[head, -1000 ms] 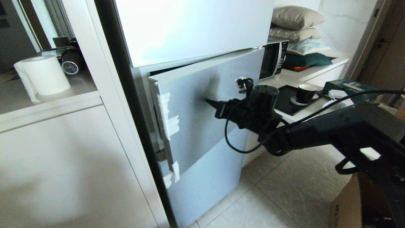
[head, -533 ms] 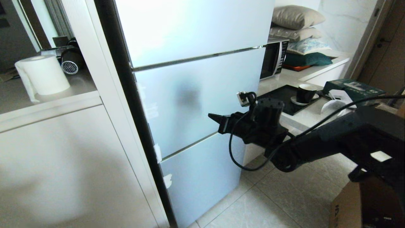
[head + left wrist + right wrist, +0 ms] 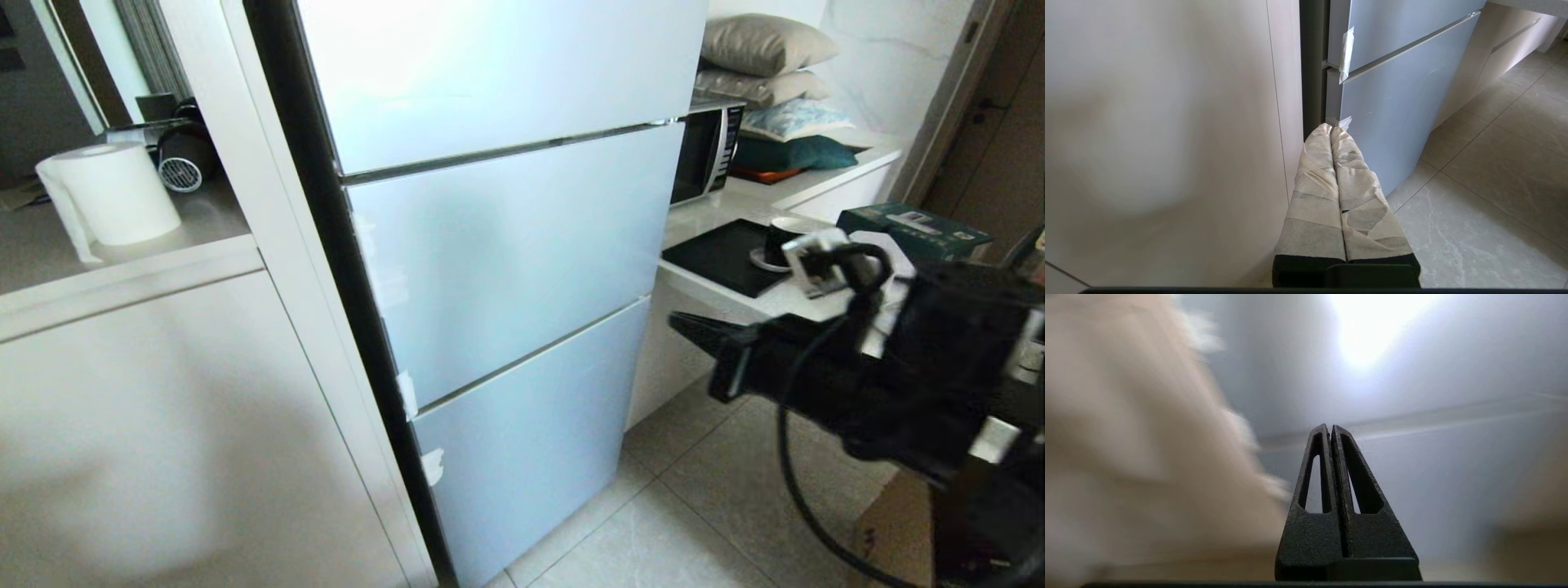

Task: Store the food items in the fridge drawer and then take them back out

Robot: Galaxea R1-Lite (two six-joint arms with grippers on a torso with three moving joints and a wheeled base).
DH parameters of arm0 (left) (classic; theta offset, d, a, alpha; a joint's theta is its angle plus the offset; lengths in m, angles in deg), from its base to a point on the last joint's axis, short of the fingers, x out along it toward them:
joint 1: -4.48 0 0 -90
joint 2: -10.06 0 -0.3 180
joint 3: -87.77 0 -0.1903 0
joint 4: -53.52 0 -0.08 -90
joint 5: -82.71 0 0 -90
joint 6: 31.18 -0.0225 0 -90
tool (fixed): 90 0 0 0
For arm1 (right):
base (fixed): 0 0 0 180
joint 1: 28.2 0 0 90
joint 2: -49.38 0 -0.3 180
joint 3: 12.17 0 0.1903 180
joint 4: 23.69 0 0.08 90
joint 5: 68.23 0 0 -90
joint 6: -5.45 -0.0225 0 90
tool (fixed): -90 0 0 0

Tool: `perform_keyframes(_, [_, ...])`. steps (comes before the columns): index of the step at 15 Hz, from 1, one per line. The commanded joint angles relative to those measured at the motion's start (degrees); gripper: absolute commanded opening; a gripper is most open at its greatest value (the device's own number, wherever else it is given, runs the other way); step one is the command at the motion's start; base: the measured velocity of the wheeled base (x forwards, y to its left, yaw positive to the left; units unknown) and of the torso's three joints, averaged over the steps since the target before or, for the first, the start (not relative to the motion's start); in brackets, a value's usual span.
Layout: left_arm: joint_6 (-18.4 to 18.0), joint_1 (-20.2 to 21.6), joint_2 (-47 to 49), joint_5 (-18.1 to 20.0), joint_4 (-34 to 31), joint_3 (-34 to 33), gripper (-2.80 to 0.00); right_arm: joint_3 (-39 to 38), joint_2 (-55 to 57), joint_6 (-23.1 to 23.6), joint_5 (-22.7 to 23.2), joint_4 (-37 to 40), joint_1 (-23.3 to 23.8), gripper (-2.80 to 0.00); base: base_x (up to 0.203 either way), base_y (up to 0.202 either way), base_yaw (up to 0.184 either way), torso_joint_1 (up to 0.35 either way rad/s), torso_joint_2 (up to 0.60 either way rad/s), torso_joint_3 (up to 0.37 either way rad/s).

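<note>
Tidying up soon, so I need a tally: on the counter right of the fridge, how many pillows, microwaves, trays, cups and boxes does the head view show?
Stacked fabric pillows, beige, patterned and teal: 4
Black-fronted microwave oven: 1
Flat black rectangular tray: 1
Dark cup on a white saucer: 1
Dark green cardboard box: 1
Total: 8

We face a tall pale-blue fridge [image 3: 506,245] with all fronts shut, set beside a white cabinet [image 3: 163,425] whose shelf holds a paper roll [image 3: 110,192]. To its other side, a white counter [image 3: 767,302] carries a microwave [image 3: 706,151], stacked pillows [image 3: 767,57] and a black tray [image 3: 722,255]. Grey tiles [image 3: 694,506] cover the floor.
</note>
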Motion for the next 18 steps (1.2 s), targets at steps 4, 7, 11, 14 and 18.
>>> perform_keyframes(4, [0.02, -0.01, 0.08, -0.02, 0.00, 0.00, -2.80, -22.63, -43.87, 8.68, -7.10, 19.11, 14.41, -2.80, 0.000, 0.000, 0.000, 0.000, 0.00, 0.000])
perform_keyframes(7, [-0.04, -0.01, 0.08, -0.02, 0.00, 0.00, -2.80, -27.93, -65.36, 10.87, -5.71, 37.13, 20.64, -2.80, 0.000, 0.000, 0.000, 0.000, 0.00, 0.000])
perform_keyframes(11, [0.02, -0.01, 0.08, -0.04, 0.00, 0.00, -2.80, -32.30, -87.83, 12.80, -4.13, 51.71, 26.77, -2.80, 0.000, 0.000, 0.000, 0.000, 0.00, 0.000])
perform_keyframes(14, [-0.04, 0.06, 0.08, -0.02, 0.00, 0.00, -2.80, -34.04, -90.69, 11.75, -3.46, 55.92, 29.00, -2.80, 0.000, 0.000, 0.000, 0.000, 0.00, 0.000])
perform_keyframes(18, [-0.04, 0.04, 0.08, -0.02, 0.00, 0.00, -2.80, -34.15, -90.69, 10.90, -3.54, 55.87, 29.02, -2.80, 0.000, 0.000, 0.000, 0.000, 0.00, 0.000])
